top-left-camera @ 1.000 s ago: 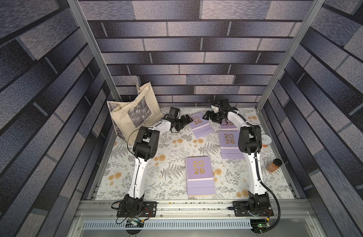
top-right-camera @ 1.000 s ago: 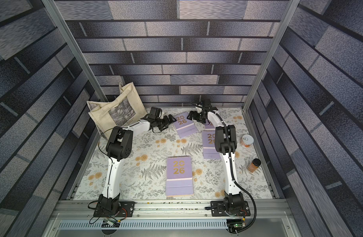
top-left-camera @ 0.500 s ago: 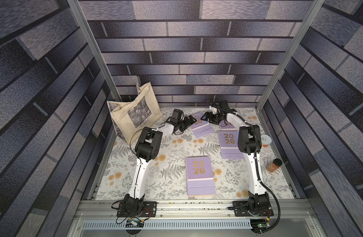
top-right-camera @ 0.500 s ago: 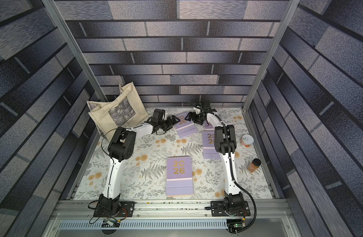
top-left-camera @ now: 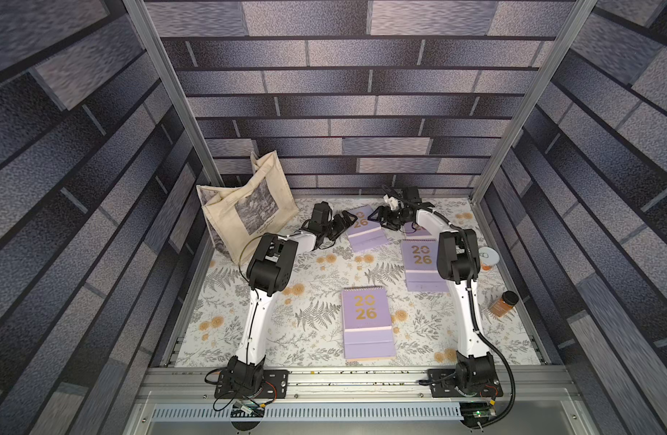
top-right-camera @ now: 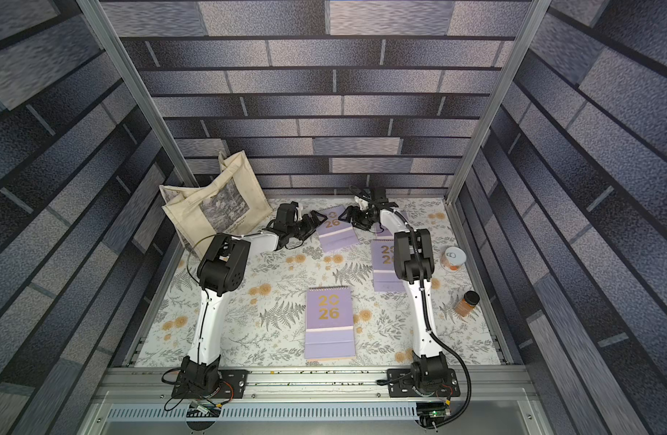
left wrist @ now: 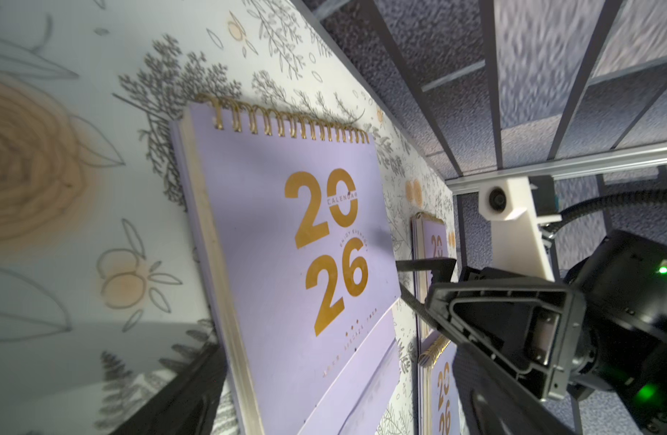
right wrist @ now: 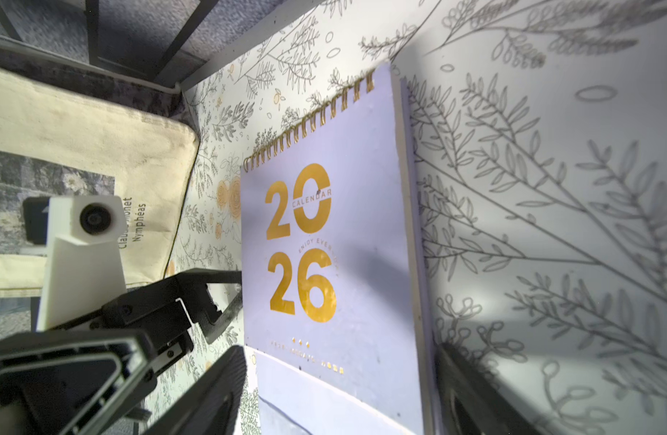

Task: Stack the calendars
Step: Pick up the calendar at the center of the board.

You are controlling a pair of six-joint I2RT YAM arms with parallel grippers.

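Observation:
Several lilac calendars with gold "2026" covers lie flat on the floral table. The back calendar [top-left-camera: 366, 231] [top-right-camera: 336, 233] lies between my two grippers. My left gripper [top-left-camera: 348, 220] [top-right-camera: 317, 219] [left wrist: 333, 376] is open at its left top corner. At the right top corner, my right gripper [top-left-camera: 377, 218] [top-right-camera: 346, 216] [right wrist: 330, 376] is open, a finger on each side of the calendar [right wrist: 324, 244]. Neither finger visibly touches it. Another calendar [top-left-camera: 422, 263] lies by the right arm. A third calendar [top-left-camera: 367, 324] lies at front centre. One more calendar [left wrist: 433, 241] shows behind the right arm.
A beige tote bag [top-left-camera: 245, 211] leans in the back left corner, close to the left arm. A white-lidded can [top-left-camera: 488, 256] and an amber spice jar [top-left-camera: 503, 303] stand along the right edge. The back wall is just behind both grippers.
Both grippers have barely moved at the back calendar, the right one slightly leftward. The right jaws have narrowed somewhat.

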